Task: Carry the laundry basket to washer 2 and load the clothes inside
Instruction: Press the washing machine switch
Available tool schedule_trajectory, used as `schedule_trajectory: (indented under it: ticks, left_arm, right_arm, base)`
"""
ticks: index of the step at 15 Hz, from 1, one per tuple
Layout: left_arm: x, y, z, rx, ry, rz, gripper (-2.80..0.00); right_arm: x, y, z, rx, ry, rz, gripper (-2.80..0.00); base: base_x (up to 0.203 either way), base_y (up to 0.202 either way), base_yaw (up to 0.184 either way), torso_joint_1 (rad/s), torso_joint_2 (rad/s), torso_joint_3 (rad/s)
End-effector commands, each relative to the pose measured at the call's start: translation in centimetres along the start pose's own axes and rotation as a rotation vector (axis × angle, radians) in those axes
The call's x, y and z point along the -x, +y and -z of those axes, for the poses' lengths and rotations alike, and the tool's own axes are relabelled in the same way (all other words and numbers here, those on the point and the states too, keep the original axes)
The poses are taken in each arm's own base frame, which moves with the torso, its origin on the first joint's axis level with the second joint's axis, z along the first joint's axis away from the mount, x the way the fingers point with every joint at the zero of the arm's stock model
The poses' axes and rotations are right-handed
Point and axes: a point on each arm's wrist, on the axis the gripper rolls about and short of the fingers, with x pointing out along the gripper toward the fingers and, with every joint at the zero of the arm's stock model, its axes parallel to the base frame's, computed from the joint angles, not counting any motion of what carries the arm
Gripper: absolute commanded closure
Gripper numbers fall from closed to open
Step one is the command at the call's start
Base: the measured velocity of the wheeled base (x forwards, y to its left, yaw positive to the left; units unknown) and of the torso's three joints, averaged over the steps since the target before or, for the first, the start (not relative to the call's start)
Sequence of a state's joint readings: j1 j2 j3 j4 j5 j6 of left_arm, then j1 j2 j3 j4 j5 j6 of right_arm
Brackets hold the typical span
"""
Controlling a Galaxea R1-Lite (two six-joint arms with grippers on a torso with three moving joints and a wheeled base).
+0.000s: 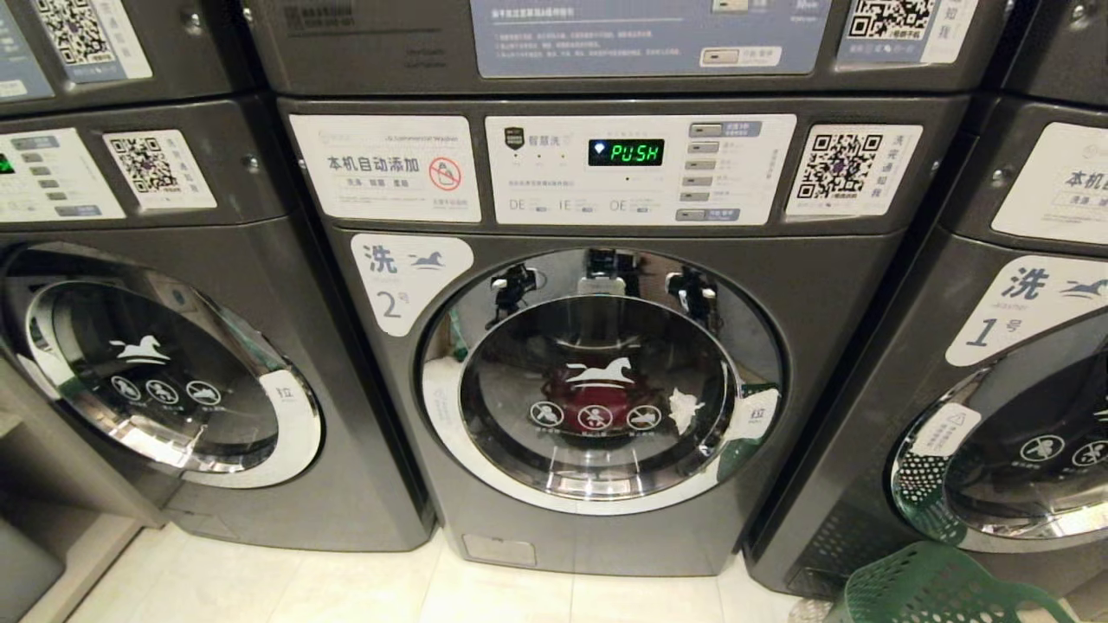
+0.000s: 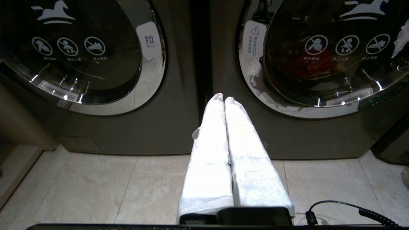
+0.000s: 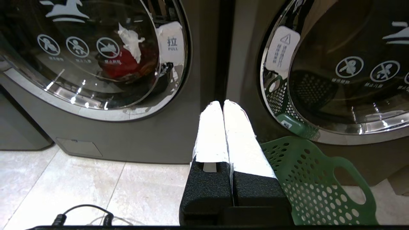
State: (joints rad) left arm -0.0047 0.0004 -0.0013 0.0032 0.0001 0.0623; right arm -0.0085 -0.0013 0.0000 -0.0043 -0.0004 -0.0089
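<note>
Washer 2 [image 1: 606, 363], dark grey with a white label bearing a horse and the numeral 2, stands straight ahead with its round chrome-rimmed door closed. Red and white cloth [image 3: 126, 60] shows behind its glass. The green perforated laundry basket [image 1: 935, 593] sits on the floor at the lower right, in front of washer 1; what is inside it is out of view. In the right wrist view the basket [image 3: 319, 185] lies just beside my right gripper [image 3: 222, 103], which is shut and empty. My left gripper [image 2: 223, 97] is shut and empty too, pointing at the gap left of washer 2.
Washer 1 [image 1: 1021, 389] stands to the right and an identical grey washer [image 1: 173, 372] to the left, both doors closed. More machines are stacked above. Pale floor tiles [image 1: 346, 588] run along the front. A low ledge [image 1: 52, 536] sits at the far left.
</note>
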Motion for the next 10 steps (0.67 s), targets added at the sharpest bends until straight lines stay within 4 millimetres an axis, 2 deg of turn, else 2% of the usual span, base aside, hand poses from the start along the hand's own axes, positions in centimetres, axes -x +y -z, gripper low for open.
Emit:
schedule_trajectory:
  ticks: [1,7,10]
  left_arm:
    - [0.01,0.0,-0.01,0.0,-0.001,0.0,0.0]
    - [0.01,0.0,-0.01,0.003,-0.001,-0.002,0.0]
    - [-0.01,0.0,0.04,0.001,0.001,-0.001,0.0]
  right_arm:
    - [-0.01,0.0,-0.01,0.0,0.001,0.0,0.0]
    - [-0.01,0.0,-0.01,0.0,0.001,0.0,0.0]
    - [-0.01,0.01,-0.01,0.015,0.001,-0.005,0.0]
  base:
    - [0.0,0.0,0.0,0.153,-0.46,-0.312]
    - [0.0,0.0,0.0,0.173,-0.47,-0.306]
    - [0.0,0.0,0.0,0.09,-0.23,-0.14]
